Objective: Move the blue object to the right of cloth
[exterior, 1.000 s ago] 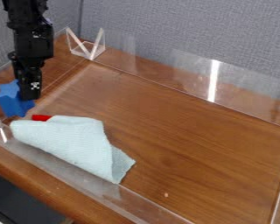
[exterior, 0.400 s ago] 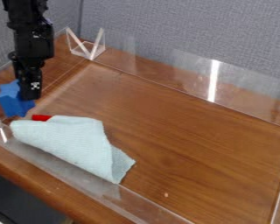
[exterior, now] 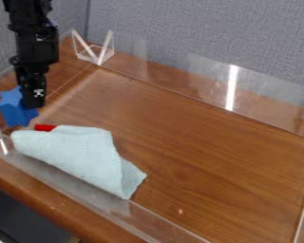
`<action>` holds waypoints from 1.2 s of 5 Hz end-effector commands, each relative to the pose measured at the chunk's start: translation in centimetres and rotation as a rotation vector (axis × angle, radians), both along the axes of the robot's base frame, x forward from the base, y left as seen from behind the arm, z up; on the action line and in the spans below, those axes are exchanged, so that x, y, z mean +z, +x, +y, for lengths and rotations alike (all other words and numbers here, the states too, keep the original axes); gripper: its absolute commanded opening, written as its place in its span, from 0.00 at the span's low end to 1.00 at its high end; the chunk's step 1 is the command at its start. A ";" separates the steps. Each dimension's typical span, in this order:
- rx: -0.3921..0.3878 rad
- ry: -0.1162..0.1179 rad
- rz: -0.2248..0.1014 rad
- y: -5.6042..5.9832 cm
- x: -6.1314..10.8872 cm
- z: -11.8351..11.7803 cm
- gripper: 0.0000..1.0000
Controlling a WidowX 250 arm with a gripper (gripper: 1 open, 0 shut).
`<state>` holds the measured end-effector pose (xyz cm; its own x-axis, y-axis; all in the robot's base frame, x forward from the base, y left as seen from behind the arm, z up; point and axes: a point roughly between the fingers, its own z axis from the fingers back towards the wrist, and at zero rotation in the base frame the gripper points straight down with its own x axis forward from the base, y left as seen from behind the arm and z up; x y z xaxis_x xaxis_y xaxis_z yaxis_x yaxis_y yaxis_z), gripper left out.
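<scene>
The camera view shows the black gripper (exterior: 31, 95) pointing straight down at the far left end of the wooden table (exterior: 205, 133), right over the blue object (exterior: 15, 104), apparently placed to take hold of it; whether its jaws grip the block or merely straddle it, I cannot tell. The block sits near the table's left corner, just beyond the cloth (exterior: 85, 157), which lies rumpled along the near edge with a small red piece (exterior: 45, 126) touching its top. No label or writing can be read anywhere.
</scene>
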<state>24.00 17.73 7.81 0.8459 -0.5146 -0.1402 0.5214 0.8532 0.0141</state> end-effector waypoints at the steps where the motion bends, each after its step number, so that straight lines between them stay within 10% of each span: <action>1: -0.017 0.053 -0.085 1.2 2.6 0.3 0.00; 6: -0.046 0.051 -0.099 1.9 2.4 -0.2 0.00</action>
